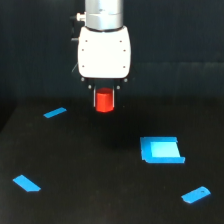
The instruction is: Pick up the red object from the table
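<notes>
Exterior view has the white-bodied pincer (104,100) hanging in the upper middle of the frame, pinching the small bright red-orange cylinder block (104,101) between its dark fingers. The block sits just under the pincer body and looks to be off the broad black matte bench (90,190), though with everything this dark I can't really swear to the gap underneath.

Scattered around are four flat blue pieces: a thin sliver (55,113) at middle left, a squarish blue slab (161,150) right of centre, a slanted strip (26,183) at lower left and a rounded tab (196,194) at lower right. All sit well apart from the block.

My guess is the pick is basically done. What reassures me is the grip: nearly the whole height of the block seems to be between the fingers, though a jerky lift or swing could let it slip out or twist and drop back down.
</notes>
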You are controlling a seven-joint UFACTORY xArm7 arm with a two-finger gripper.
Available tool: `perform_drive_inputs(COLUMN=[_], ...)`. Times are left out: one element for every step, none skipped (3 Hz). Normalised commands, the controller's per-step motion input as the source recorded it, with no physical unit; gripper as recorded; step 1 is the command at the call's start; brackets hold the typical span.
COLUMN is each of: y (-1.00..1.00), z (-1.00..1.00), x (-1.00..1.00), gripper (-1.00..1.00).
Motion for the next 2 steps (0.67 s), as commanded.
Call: perform_drive_inputs(y=[0.02,-0.12], z=[-0.01,0.06], x=[-0.02,-0.11], gripper=[-0.98,-1.00])
